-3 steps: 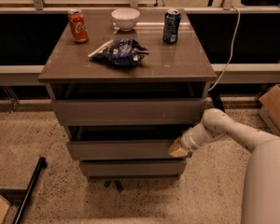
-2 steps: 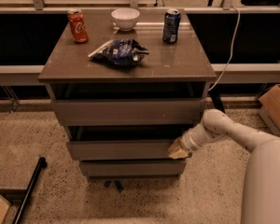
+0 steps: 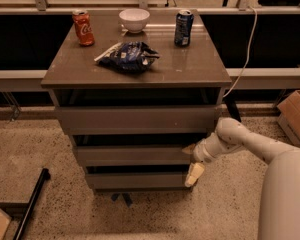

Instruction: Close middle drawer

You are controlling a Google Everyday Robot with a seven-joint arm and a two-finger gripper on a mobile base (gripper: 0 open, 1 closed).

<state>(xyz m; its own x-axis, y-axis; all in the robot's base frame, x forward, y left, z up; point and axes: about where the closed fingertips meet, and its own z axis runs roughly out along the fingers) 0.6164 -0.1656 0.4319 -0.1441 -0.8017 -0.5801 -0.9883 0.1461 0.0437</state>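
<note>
The middle drawer (image 3: 132,155) is the second of three grey-brown fronts in the cabinet. It stands slightly out, with a dark gap above its front. My gripper (image 3: 192,161) is at the right end of that front, reaching in from the right on a white arm. Its fingers are spread: one fingertip (image 3: 189,148) is by the front's top corner, and the other (image 3: 194,174) hangs down beside the lowest drawer (image 3: 137,180). It holds nothing.
On the cabinet top (image 3: 190,69) are a red can (image 3: 83,27), a white bowl (image 3: 134,19), a blue can (image 3: 183,28) and a chip bag (image 3: 128,56). A cardboard box (image 3: 296,115) is at the right. A black bar (image 3: 31,204) lies on the floor at the left.
The middle drawer front has slid a little way back into the cabinet. The gripper stays at its right end, with its lower finger now hanging further down.
</note>
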